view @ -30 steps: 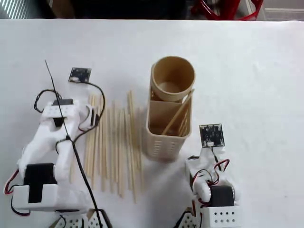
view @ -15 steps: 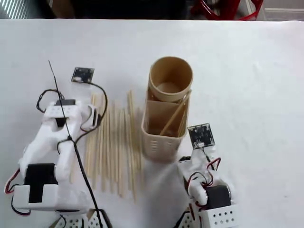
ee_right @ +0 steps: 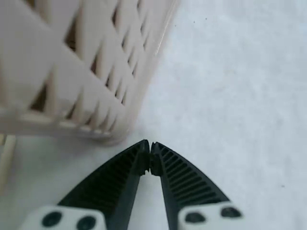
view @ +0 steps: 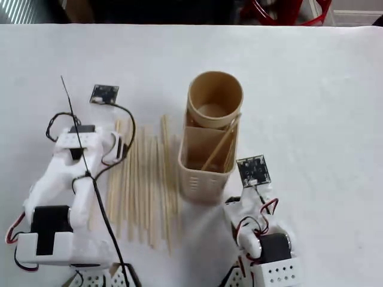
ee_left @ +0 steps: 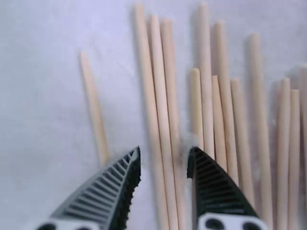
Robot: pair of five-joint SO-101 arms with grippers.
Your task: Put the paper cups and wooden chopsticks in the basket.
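Table (view: 311, 89): white, carrying everything.
Basket (view: 206, 179): around the table's middle, nearer the near edge; one chopstick (view: 220, 143) leans in its near compartment.
Paper cup (view: 214, 98): upright in the basket's far compartment.
Chopsticks (view: 146, 185): a loose row lying flat, just beside the basket toward the left edge.
Left gripper (ee_left: 163, 160): released, jaws straddling several sticks.
Right gripper (ee_right: 150, 155): clenched on nothing, just beside the basket's near wall.
Risk: pinching several sticks together may let some slip and scatter; the right arm, so close, could nudge the basket.

Basket (ee_right: 72, 72) close before right end effector (ee_right: 150, 146), chopsticks (ee_left: 206, 96) spread beneath left end effector (ee_left: 164, 152)
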